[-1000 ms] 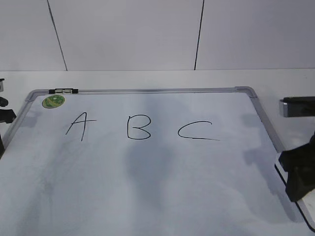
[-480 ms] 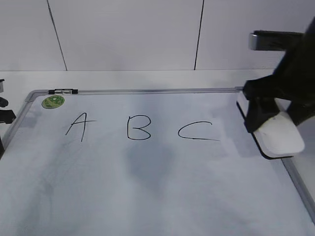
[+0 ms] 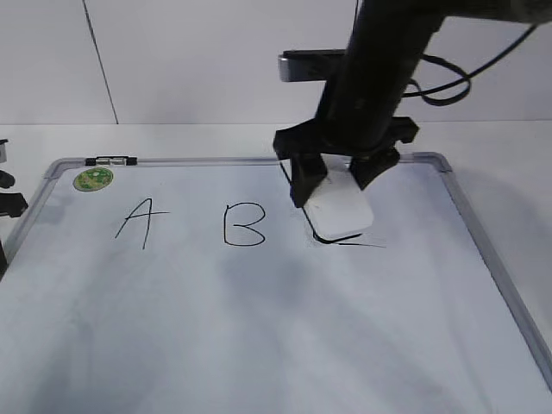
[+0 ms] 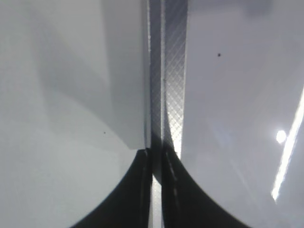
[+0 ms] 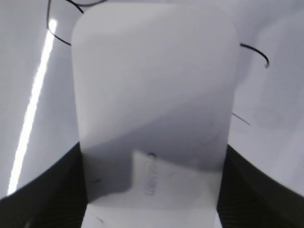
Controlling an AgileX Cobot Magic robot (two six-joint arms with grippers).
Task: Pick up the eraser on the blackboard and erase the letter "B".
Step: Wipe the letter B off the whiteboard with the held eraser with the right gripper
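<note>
The white eraser (image 3: 341,214) hangs tilted over the letter "C", with my right gripper (image 3: 336,181) shut on its two sides. Only the bottom stroke of the "C" (image 3: 362,244) shows under it. The letter "B" (image 3: 243,224) stands whole in black marker just left of the eraser, on the blackboard (image 3: 259,328). In the right wrist view the eraser (image 5: 152,109) fills the space between the dark fingers of the right gripper (image 5: 152,190), and bits of black stroke peek out round it. My left gripper (image 4: 156,190) is shut and holds nothing, over the board's grey frame (image 4: 173,71).
The letter "A" (image 3: 138,220) and a round green sticker (image 3: 93,178) lie toward the board's left end. Dark parts of the left arm (image 3: 7,203) show at the left edge. A white tiled wall (image 3: 216,60) rises behind the table.
My right gripper has carried the eraser from the board's right edge up and leftward to above the "C". The left arm has not moved.
</note>
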